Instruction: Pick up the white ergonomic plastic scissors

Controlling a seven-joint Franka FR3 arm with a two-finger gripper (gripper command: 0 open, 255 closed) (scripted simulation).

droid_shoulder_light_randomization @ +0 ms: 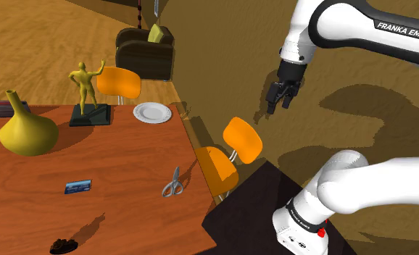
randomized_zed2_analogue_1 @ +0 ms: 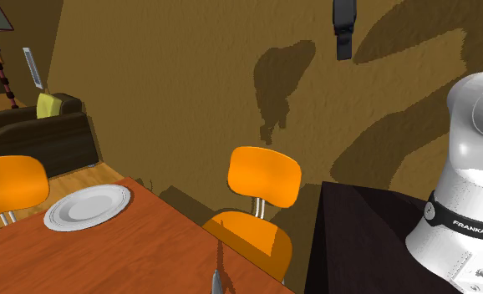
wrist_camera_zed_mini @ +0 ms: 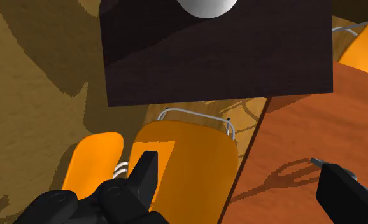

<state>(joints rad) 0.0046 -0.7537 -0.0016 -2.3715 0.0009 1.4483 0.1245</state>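
Note:
The scissors [droid_shoulder_light_randomization: 173, 183] have grey-white handles and metal blades, and stand upright on the reddish wooden table [droid_shoulder_light_randomization: 121, 166] close to its right edge. Only their blade tip [randomized_zed2_analogue_1: 217, 282] pokes in at the bottom of the second exterior view. My black gripper [droid_shoulder_light_randomization: 279, 103] hangs open and empty high in the air, off the table, up and to the right of the scissors in the shoulder view. In the wrist view the gripper [wrist_camera_zed_mini: 240, 188] has its fingers [wrist_camera_zed_mini: 144, 175] wide apart over an orange chair [wrist_camera_zed_mini: 183, 159], with the table [wrist_camera_zed_mini: 329, 127] beside it.
A white plate [droid_shoulder_light_randomization: 152, 112], a gold statue [droid_shoulder_light_randomization: 87, 87], a yellow vase [droid_shoulder_light_randomization: 27, 130], a blue card [droid_shoulder_light_randomization: 77, 187] and a small dark object [droid_shoulder_light_randomization: 64, 246] are on the table. One orange chair stands between the table and the dark stand [droid_shoulder_light_randomization: 259, 199]. A dark armchair [droid_shoulder_light_randomization: 146, 51] sits behind.

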